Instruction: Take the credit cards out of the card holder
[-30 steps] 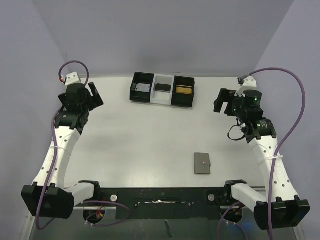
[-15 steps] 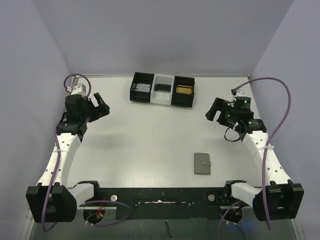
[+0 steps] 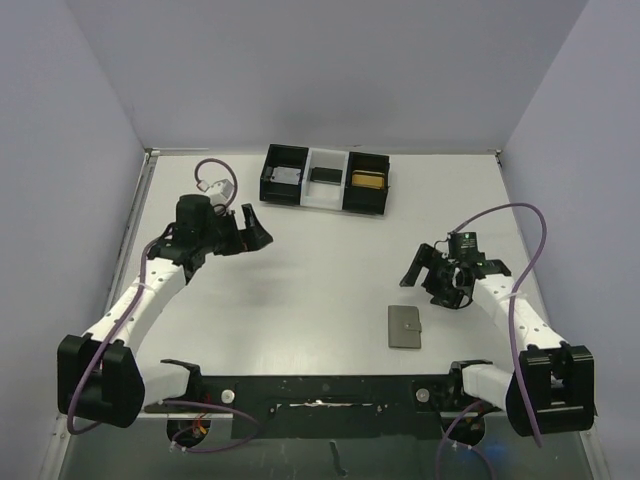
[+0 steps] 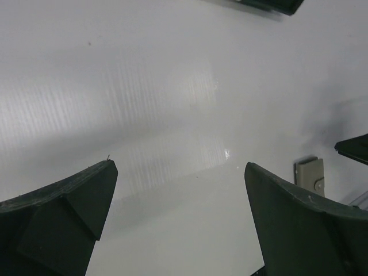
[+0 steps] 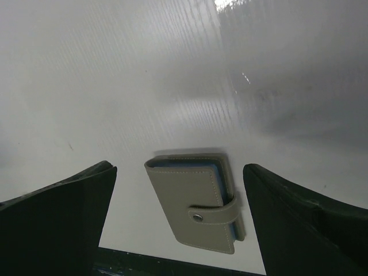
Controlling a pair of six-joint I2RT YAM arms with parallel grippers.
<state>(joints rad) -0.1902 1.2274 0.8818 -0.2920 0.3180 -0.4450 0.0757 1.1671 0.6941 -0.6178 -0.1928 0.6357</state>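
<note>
— Status, please?
— Right gripper (image 3: 425, 285) spread wide, holding nothing; card holder (image 5: 195, 210) lies snapped shut on the table (image 3: 300, 300), just ahead between its fingers. Left gripper (image 3: 255, 230) gapes too, well apart from it.

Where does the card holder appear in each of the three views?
Top external: card holder right of centre, near the front edge of the table.
Left wrist: card holder small, far right, below mid-height.
Right wrist: card holder large, low centre.
Shared landmark: its snap tab.
</note>
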